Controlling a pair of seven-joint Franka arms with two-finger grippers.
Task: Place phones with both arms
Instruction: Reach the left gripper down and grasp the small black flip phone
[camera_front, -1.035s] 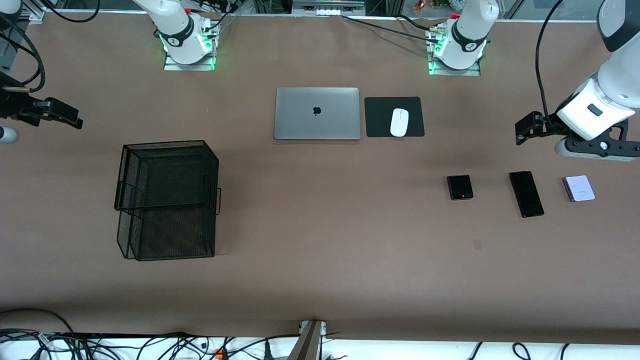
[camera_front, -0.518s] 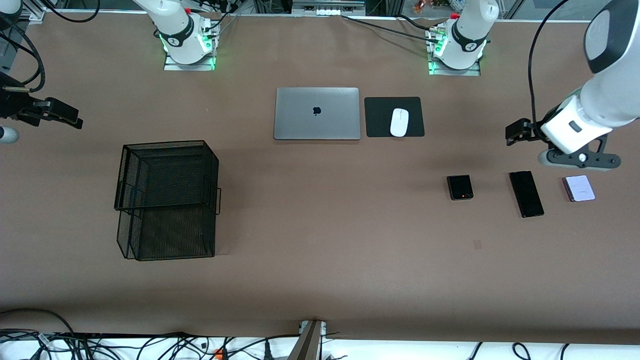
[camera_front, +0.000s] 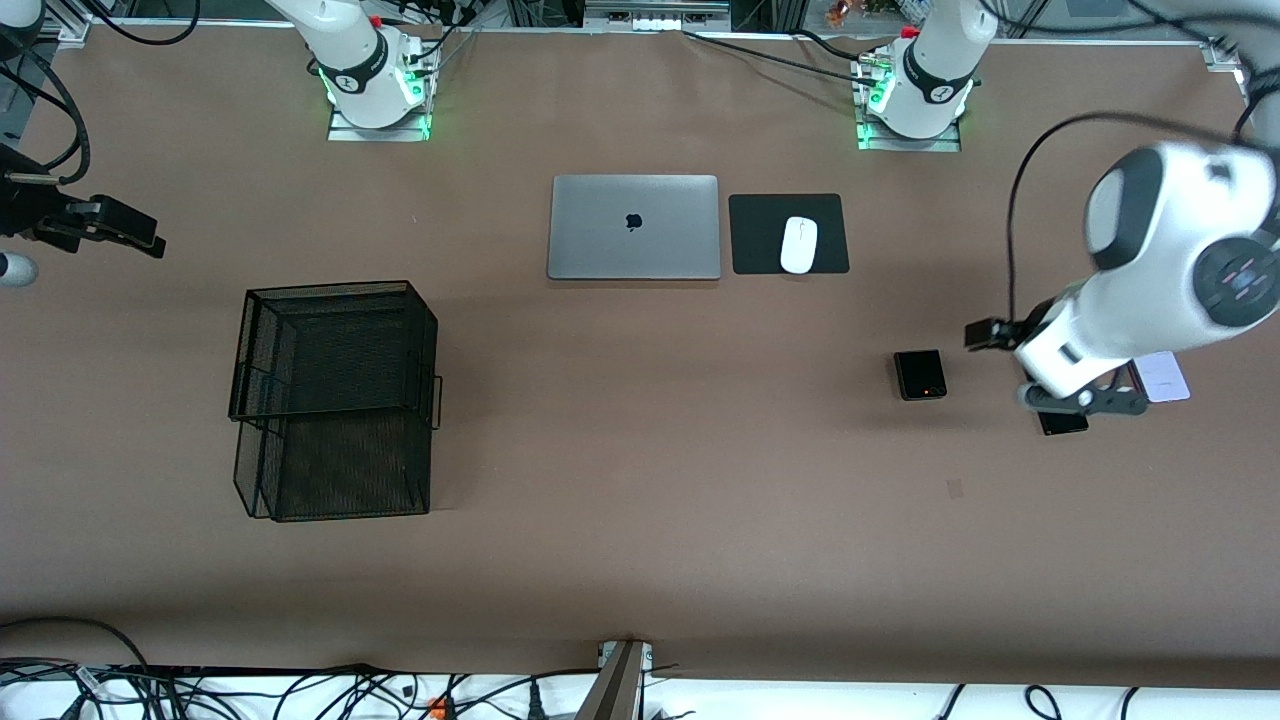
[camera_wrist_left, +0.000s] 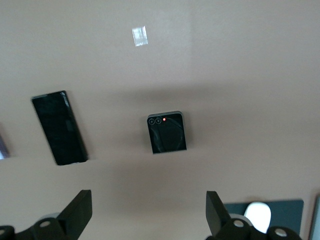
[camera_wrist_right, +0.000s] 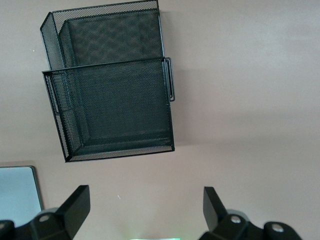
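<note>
On my feed the left gripper (camera_wrist_left: 147, 212) hung over the long slim black phone (camera_wrist_left: 59, 127), jaws spread wide and holding nothing. The small black phone (camera_front: 920, 374) lay flat on the surface (camera_front: 640, 500) just beside it, the lavender phone (camera_front: 1163, 376) toward the left arm's end. The right gripper (camera_wrist_right: 145, 210) waited near the mesh basket (camera_front: 335, 395), also spread and empty.
</note>
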